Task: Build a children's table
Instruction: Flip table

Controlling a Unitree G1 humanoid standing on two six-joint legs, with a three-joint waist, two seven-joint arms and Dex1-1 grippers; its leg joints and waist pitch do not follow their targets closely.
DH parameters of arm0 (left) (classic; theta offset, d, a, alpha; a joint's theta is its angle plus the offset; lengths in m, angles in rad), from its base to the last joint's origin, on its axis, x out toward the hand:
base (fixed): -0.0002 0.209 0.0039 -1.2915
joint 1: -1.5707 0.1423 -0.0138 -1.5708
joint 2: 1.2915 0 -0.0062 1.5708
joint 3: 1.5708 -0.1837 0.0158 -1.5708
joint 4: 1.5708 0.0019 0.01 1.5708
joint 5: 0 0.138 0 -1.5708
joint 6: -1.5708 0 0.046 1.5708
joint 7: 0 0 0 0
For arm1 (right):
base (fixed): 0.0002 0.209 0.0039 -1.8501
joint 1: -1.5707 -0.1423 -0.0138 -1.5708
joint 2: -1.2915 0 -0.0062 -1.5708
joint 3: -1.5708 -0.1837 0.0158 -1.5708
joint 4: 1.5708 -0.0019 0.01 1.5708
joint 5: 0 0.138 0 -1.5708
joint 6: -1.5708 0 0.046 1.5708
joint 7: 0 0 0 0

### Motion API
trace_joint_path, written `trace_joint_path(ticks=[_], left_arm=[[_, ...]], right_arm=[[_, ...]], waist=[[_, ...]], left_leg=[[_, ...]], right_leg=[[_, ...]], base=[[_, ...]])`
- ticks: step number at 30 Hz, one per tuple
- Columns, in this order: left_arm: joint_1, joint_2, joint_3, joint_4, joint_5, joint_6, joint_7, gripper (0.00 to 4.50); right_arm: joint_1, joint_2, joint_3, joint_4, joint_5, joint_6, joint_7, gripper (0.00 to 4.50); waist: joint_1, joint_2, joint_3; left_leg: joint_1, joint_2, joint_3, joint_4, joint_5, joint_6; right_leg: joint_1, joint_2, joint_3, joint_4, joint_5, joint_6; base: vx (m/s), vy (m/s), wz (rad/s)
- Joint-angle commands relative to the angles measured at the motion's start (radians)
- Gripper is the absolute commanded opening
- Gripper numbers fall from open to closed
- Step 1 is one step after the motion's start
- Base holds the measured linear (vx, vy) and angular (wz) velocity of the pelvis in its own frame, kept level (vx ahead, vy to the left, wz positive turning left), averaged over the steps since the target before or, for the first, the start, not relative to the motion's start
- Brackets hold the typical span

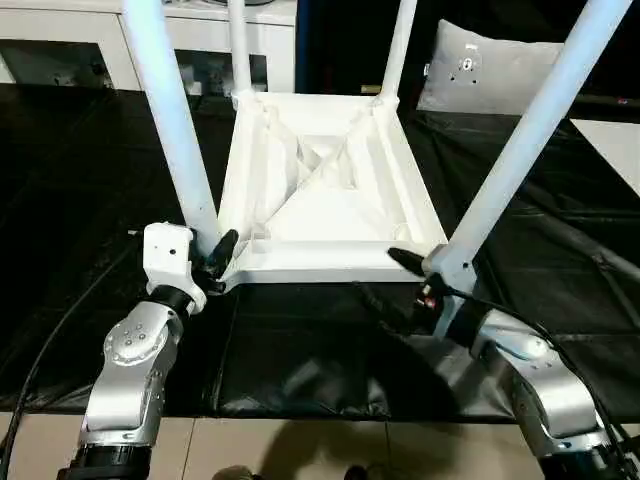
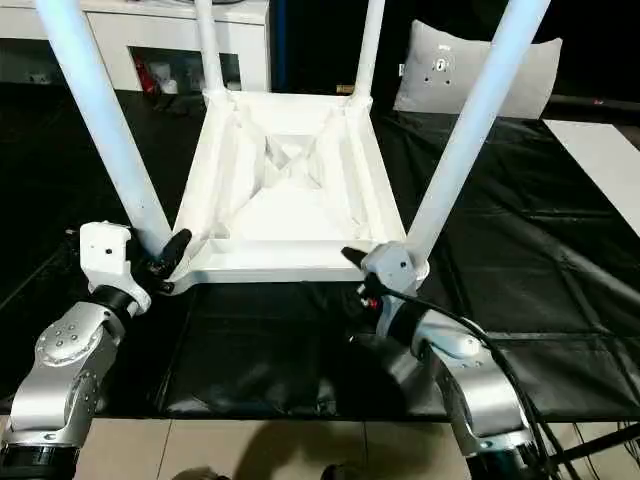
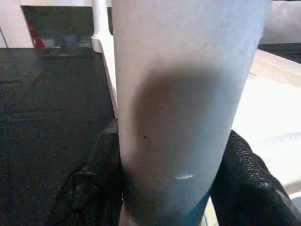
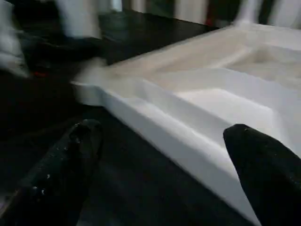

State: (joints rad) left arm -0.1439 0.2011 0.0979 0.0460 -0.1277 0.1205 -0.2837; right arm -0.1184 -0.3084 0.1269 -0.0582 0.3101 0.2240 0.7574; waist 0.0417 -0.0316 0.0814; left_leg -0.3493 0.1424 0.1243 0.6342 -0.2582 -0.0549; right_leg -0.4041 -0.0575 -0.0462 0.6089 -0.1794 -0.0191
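The children's table (image 1: 330, 200) lay upside down on the black worktable (image 1: 60, 200), all four legs up. The left gripper (image 1: 222, 255) clasped the near-left leg (image 1: 175, 130) at its base, seemingly firmly. The right gripper (image 2: 358, 275) stood wide at the near-right corner; the stiff, light, slick plastic would be best taken low by the sockets.

Left hand (image 3: 167, 188) seemingly clamps around something, while right hand (image 4: 160, 165) hangs spread wide.
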Motion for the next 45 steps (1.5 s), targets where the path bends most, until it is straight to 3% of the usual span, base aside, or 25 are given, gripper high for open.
trace_joint_path(ticks=[1, 5, 6, 11, 13, 15, 16, 18, 19, 21, 27, 30, 32, 36, 38, 40, 41, 42, 45], left_arm=[[0.016, -0.001, -0.027, 0.005, 0.005, 0.01, -0.015, 2.05], [0.018, -0.01, -0.021, 0.0, -0.008, 0.028, -0.007, 2.04], [0.018, -0.017, -0.016, -0.004, -0.017, 0.038, -0.002, 2.04], [0.026, -0.05, 0.011, -0.028, -0.072, 0.101, 0.018, 2.03], [0.029, -0.089, 0.054, -0.046, -0.151, 0.212, 0.049, 2.03], [0.028, -0.094, 0.06, -0.047, -0.164, 0.229, 0.052, 2.03], [0.028, -0.107, 0.076, -0.049, -0.197, 0.263, 0.057, 2.03], [0.028, -0.122, 0.094, -0.052, -0.235, 0.298, 0.062, 2.03], [0.025, -0.154, 0.134, -0.06, -0.305, 0.348, 0.082, 2.03], [0.021, -0.182, 0.169, -0.06, -0.358, 0.384, 0.107, 2.03], [0.022, -0.25, 0.228, -0.084, -0.454, 0.481, 0.145, 2.04], [0.025, -0.257, 0.23, -0.094, -0.458, 0.5, 0.144, 2.03], [0.024, -0.259, 0.234, -0.103, -0.47, 0.523, 0.146, 2.03], [0.025, -0.257, 0.23, -0.107, -0.491, 0.541, 0.148, 2.03], [0.028, -0.255, 0.225, -0.117, -0.507, 0.562, 0.158, 2.03], [0.027, -0.251, 0.222, -0.113, -0.501, 0.559, 0.157, 2.03], [0.028, -0.249, 0.224, -0.108, -0.499, 0.557, 0.153, 2.03], [0.028, -0.249, 0.225, -0.105, -0.498, 0.556, 0.151, 2.03], [0.027, -0.244, 0.22, -0.1, -0.479, 0.556, 0.145, 2.03]], right_arm=[[-0.001, -0.024, -0.001, -0.035, 0.047, 0.014, 0.062, 4.5], [0.005, -0.065, 0.025, -0.043, 0.056, 0.034, 0.137, 4.5], [0.005, -0.065, 0.024, -0.04, 0.055, 0.032, 0.135, 4.5], [-0.004, -0.053, 0.019, -0.027, 0.051, 0.026, 0.118, 4.5], [-0.008, -0.045, 0.01, -0.022, 0.04, 0.034, 0.082, 4.5], [-0.008, -0.045, 0.007, -0.02, 0.038, 0.035, 0.074, 4.5], [-0.009, -0.043, 0.002, -0.015, 0.032, 0.042, 0.058, 4.5], [-0.009, -0.041, -0.004, -0.01, 0.027, 0.052, 0.041, 4.5], [-0.014, -0.032, -0.016, 0.002, 0.024, 0.07, 0.01, 4.5], [-0.02, -0.025, -0.026, 0.013, 0.023, 0.08, -0.009, 4.5], [-0.042, -0.005, -0.031, 0.029, 0.027, 0.101, -0.053, 4.5], [-0.053, 0.01, -0.039, 0.037, 0.027, 0.112, -0.081, 4.5], [-0.078, 0.038, -0.057, 0.063, 0.029, 0.127, -0.128, 4.5], [-0.137, 0.094, -0.1, 0.122, 0.046, 0.15, -0.218, 4.5], [-0.201, 0.155, -0.144, 0.176, 0.097, 0.167, -0.273, 4.5], [-0.22, 0.177, -0.161, 0.192, 0.122, 0.176, -0.288, 4.5], [-0.231, 0.188, -0.166, 0.204, 0.129, 0.175, -0.291, 4.5], [-0.236, 0.194, -0.169, 0.21, 0.132, 0.173, -0.292, 4.5], [-0.256, 0.239, -0.18, 0.203, 0.182, 0.17, -0.257, 4.5]], waist=[[0.004, 0.012, -0.049], [0.004, 0.011, -0.045], [0.004, 0.006, -0.044], [0.003, 0.008, -0.043], [0.002, 0.013, -0.042], [0.001, 0.007, -0.04], [0.0, 0.004, -0.04], [0.0, 0.005, -0.038], [-0.001, 0.006, -0.038], [-0.003, 0.008, -0.039], [-0.003, 0.004, -0.038], [-0.003, 0.007, -0.041], [-0.003, 0.009, -0.047], [-0.002, 0.01, -0.051], [-0.002, 0.003, -0.056], [0.0, 0.008, -0.054], [-0.001, 0.003, -0.059], [0.0, 0.008, -0.059], [-0.001, 0.006, -0.057]], left_leg=[[-0.014, 0.081, -0.021, -0.104, -0.144, 0.073], [-0.014, 0.081, -0.021, -0.104, -0.147, 0.079], [-0.015, 0.081, -0.021, -0.104, -0.149, 0.079], [-0.015, 0.081, -0.021, -0.105, -0.153, 0.068], [-0.015, 0.081, -0.021, -0.106, -0.144, 0.064], [-0.017, 0.078, -0.02, -0.105, -0.144, 0.069], [-0.018, 0.073, -0.017, -0.104, -0.143, 0.081], [-0.02, 0.071, -0.017, -0.104, -0.136, 0.083], [-0.02, 0.071, -0.016, -0.102, -0.133, 0.08], [-0.02, 0.067, -0.015, -0.1, -0.116, 0.086], [-0.022, 0.066, -0.012, -0.102, -0.113, 0.102], [-0.021, 0.069, -0.013, -0.104, -0.098, 0.105], [-0.017, 0.072, -0.014, -0.104, -0.055, 0.108], [-0.016, 0.07, -0.009, -0.101, -0.026, 0.119], [-0.016, 0.068, -0.007, -0.099, 0.0, 0.125], [-0.013, 0.069, -0.006, -0.098, 0.01, 0.134], [-0.013, 0.069, -0.004, -0.096, 0.015, 0.136], [-0.014, 0.07, -0.006, -0.097, 0.025, 0.137], [-0.014, 0.071, -0.004, -0.099, 0.011, 0.132]], right_leg=[[0.054, -0.094, 0.057, -0.074, -0.228, -0.218], [0.052, -0.093, 0.056, -0.078, -0.262, -0.216], [0.052, -0.094, 0.057, -0.079, -0.282, -0.212], [0.048, -0.095, 0.057, -0.083, -0.308, -0.206], [0.048, -0.095, 0.057, -0.081, -0.289, -0.213], [0.049, -0.091, 0.056, -0.083, -0.297, -0.212], [0.049, -0.093, 0.057, -0.088, -0.347, -0.196], [0.048, -0.093, 0.057, -0.091, -0.391, -0.187], [0.048, -0.094, 0.057, -0.089, -0.399, -0.187], [0.045, -0.091, 0.055, -0.09, -0.408, -0.188], [0.042, -0.088, 0.053, -0.099, -0.45, -0.165], [0.041, -0.086, 0.053, -0.098, -0.425, -0.158], [0.043, -0.085, 0.051, -0.09, -0.338, -0.18], [0.048, -0.086, 0.051, -0.084, -0.263, -0.212], [0.051, -0.087, 0.051, -0.079, -0.232, -0.22], [0.048, -0.087, 0.05, -0.079, -0.223, -0.226], [0.052, -0.086, 0.05, -0.077, -0.218, -0.225], [0.052, -0.087, 0.049, -0.075, -0.211, -0.225], [0.051, -0.088, 0.049, -0.077, -0.222, -0.223]], base=[[0.0, 0.0, 0.0], [0.0, 0.0, 0.0], [0.0, 0.0, 0.0], [0.0, 0.0, 0.0], [0.0, 0.0, 0.0], [0.0, 0.0, 0.0], [0.0, 0.0, 0.0], [0.0, 0.0, 0.0], [0.0, 0.0, 0.0], [0.0, 0.0, 0.0], [0.0, 0.0, 0.0], [0.0, 0.0, 0.0], [0.0, 0.0, 0.0], [0.0, 0.0, 0.0], [0.0, 0.0, 0.0], [0.0, 0.0, 0.0], [0.0, 0.0, 0.0], [0.0, 0.0, 0.0], [0.0, 0.0, 0.0]])
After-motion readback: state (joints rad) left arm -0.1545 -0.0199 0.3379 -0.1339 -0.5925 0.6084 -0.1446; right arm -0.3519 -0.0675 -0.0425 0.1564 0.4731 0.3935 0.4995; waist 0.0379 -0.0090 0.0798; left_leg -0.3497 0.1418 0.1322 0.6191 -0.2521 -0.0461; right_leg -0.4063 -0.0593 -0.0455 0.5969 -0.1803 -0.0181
